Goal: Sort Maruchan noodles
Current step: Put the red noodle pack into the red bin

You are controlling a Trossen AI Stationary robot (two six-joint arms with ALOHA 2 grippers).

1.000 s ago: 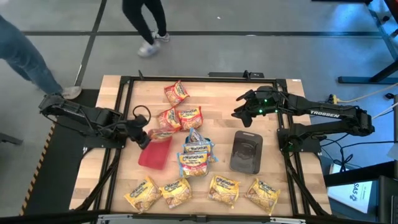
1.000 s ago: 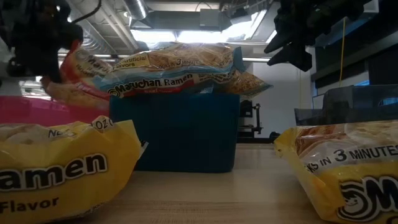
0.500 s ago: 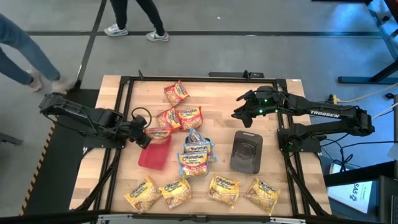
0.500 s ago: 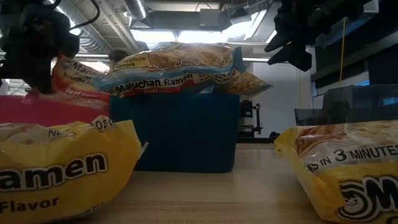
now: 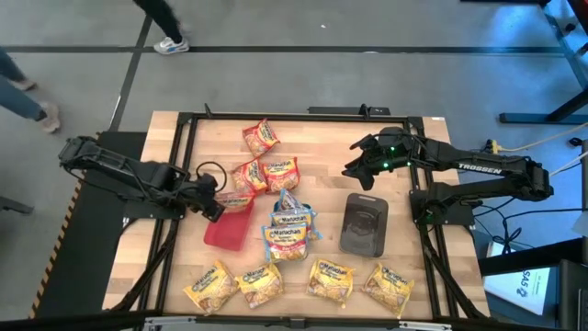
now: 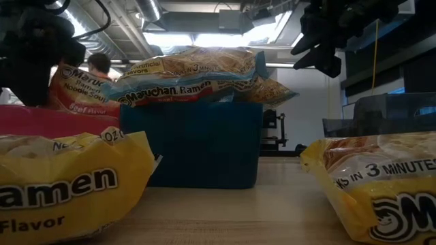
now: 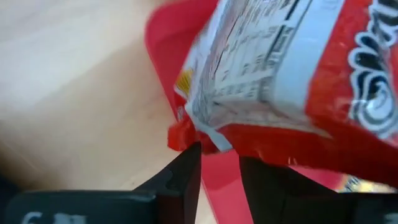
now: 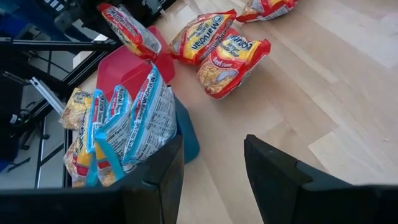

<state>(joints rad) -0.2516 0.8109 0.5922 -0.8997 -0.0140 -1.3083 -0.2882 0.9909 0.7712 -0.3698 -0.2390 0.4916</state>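
High view: left claw sits at the upper edge of the red tray, with a red noodle packet lying just beside it over the tray's top rim; whether packet and fingers still touch cannot be told here. Two more red packets lie just above on the desk, another farther up. Blue-edged packets are piled on the teal tray at centre; four yellow packets line the desk's near edge. The dark grey tray lies right of centre. Right claw hovers over bare desk above the grey tray, fingers apart, holding nothing. Low view: the red packet stands tilted above the red tray's rim, the left arm dark above it. Left wrist view: the red packet's corner lies just past the fingertips, the fingers parted. Right wrist view: fingers spread, blue-edged packets nearby.
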